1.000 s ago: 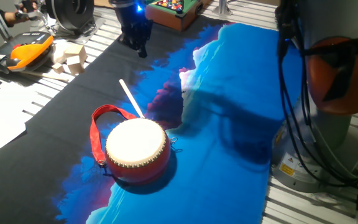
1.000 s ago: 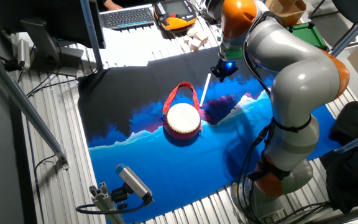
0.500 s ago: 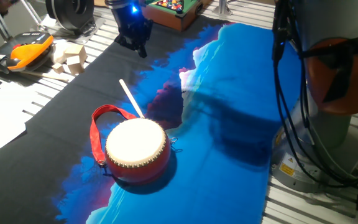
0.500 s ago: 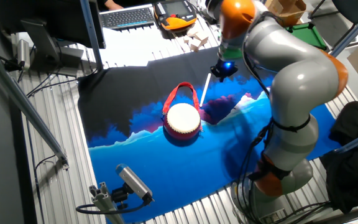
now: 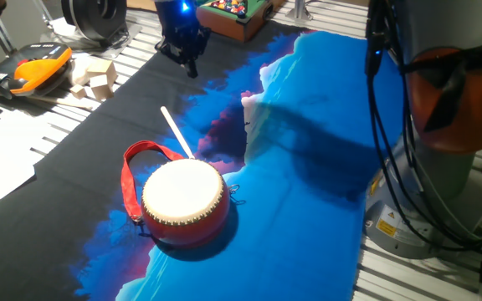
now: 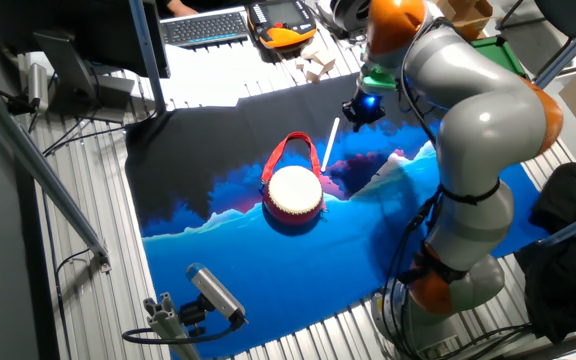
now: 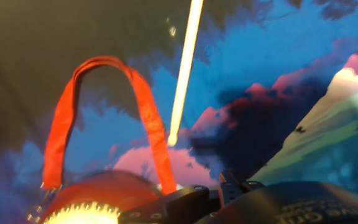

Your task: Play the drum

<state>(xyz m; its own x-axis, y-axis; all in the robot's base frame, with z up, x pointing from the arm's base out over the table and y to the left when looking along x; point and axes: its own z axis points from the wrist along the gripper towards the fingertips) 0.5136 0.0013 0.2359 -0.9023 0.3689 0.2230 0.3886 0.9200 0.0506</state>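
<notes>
One hand (image 5: 192,67) hovering, turned slightly; finger state cannot be told.
Round red drum (image 5: 183,201), cream skin, lying unmoved beside thin white stick (image 5: 176,131).

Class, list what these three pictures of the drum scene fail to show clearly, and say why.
- Gripper: open or shut unreadable; dark and small in both fixed views.
- Drum: cut off by the hand view's bottom edge, partly behind the hand's housing.
- Stick: near end hidden behind the drum in one fixed view.

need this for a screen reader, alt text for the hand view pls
A thin white stick lies on a black and blue cloth, beside the red strap loop of a drum at the bottom edge. Dark hardware fills the bottom right corner.
</notes>
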